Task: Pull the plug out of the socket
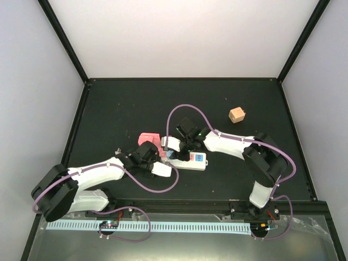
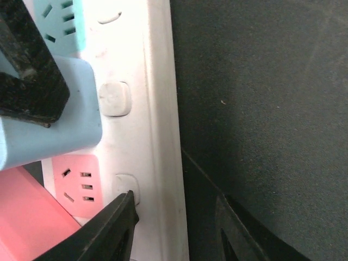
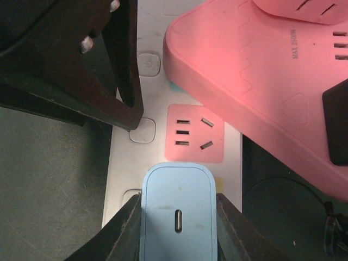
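At the middle of the dark counter [image 1: 125, 103], seen from above, the socket [image 1: 193, 159] lies flat, both arms meeting over its left end, with a pink adapter [image 1: 147, 138] just to the far left. From the left wrist, the left gripper [image 2: 175, 202] holds nothing, its jaws apart: one finger [image 2: 106, 231] over the strip, the other over the counter. From the right wrist, the right gripper [image 3: 178, 217] has its jaws clamped on the pale blue plug [image 3: 178, 190], which stands on the socket beside a pink outlet [image 3: 194, 133].

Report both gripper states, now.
Left gripper: open over the socket edge, holding nothing.
Right gripper: shut on the blue plug.
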Robot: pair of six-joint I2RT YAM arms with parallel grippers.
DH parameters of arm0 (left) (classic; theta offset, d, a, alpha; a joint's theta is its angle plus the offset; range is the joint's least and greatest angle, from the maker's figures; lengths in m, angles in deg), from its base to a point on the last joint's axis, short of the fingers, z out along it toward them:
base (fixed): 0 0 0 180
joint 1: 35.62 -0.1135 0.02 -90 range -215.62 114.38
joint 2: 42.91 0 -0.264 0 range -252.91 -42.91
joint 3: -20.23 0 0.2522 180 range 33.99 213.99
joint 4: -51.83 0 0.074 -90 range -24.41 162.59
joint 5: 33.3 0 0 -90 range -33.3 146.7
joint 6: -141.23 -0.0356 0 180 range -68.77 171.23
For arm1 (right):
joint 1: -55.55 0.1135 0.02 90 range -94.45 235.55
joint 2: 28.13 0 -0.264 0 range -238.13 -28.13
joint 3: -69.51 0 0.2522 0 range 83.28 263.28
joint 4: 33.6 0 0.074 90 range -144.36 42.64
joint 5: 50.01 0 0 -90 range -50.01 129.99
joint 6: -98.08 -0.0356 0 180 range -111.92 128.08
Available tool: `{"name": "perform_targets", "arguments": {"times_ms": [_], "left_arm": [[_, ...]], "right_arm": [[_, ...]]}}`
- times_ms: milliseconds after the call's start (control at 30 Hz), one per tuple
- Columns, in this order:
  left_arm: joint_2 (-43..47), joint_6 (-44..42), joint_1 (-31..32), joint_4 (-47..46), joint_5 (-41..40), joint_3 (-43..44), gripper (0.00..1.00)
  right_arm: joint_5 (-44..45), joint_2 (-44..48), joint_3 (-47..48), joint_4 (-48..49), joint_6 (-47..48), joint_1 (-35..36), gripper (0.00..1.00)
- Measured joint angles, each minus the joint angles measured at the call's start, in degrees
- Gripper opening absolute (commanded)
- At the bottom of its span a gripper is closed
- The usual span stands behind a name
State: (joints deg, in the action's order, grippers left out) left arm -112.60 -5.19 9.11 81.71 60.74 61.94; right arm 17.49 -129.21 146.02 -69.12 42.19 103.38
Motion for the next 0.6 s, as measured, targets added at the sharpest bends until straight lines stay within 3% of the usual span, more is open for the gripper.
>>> {"name": "perform_targets", "arguments": {"times_ms": [300,600], "left_arm": [[-2.14,1.16,0.04,-0.09,-1.22,1.86,0.31],[-3.26,1.16,0.28,-0.59,-1.31,2.58,0.27]], "right_arm": [[0.09,0.96,-1.20,0.83,0.04,0.00,0.16],[0.07,1.90,-2.08,1.01,-0.39,0.00,0.12]]}}
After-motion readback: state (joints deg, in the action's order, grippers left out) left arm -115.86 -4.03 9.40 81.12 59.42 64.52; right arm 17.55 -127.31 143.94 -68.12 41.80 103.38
